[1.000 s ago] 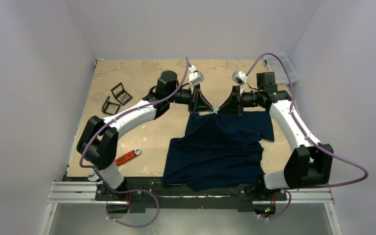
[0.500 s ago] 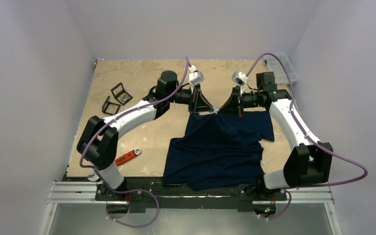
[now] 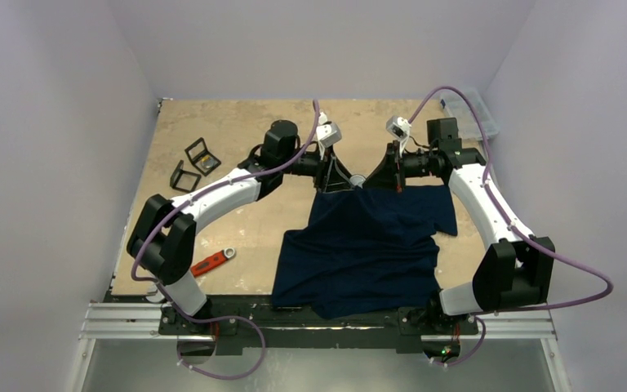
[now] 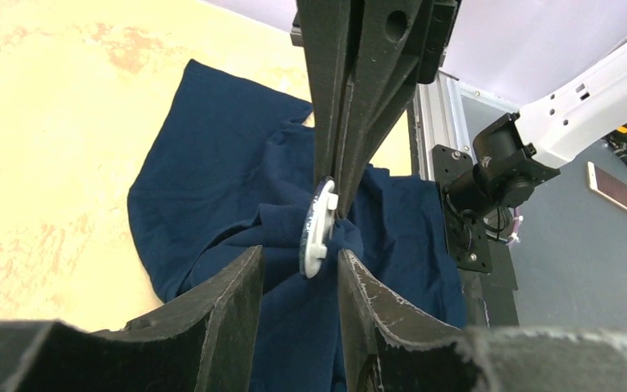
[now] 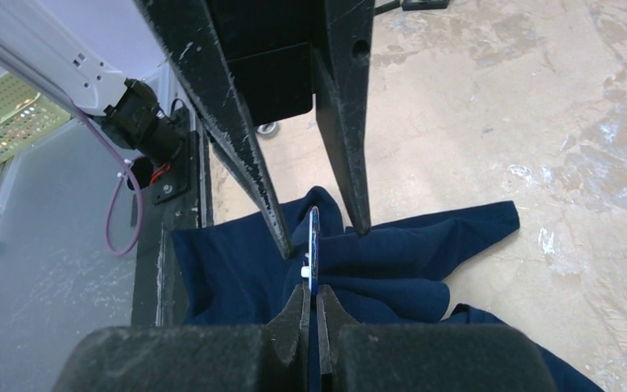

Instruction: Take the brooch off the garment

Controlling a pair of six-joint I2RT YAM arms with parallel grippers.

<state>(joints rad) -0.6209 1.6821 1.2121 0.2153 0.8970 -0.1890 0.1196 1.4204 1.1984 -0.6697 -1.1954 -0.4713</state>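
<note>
The dark navy garment (image 3: 359, 245) lies on the table between the arms, its collar end at the far side. The brooch (image 3: 358, 179), a thin white and blue disc, is held in the air above the fabric; it also shows in the left wrist view (image 4: 317, 233) and the right wrist view (image 5: 313, 237). My right gripper (image 5: 311, 287) is shut on the brooch's edge well above the cloth. My left gripper (image 4: 298, 253) is open, one finger on each side of the brooch, not touching it. Both grippers meet over the collar (image 3: 359, 183).
Two black folding frames (image 3: 194, 163) lie at the left of the table. A red-handled tool (image 3: 212, 261) lies near the front left. A clear plastic bin (image 3: 475, 113) stands at the back right corner. The garment hangs over the table's front edge.
My left gripper has opened, so its fingers now straddle the brooch. The right gripper holds its place on the brooch.
</note>
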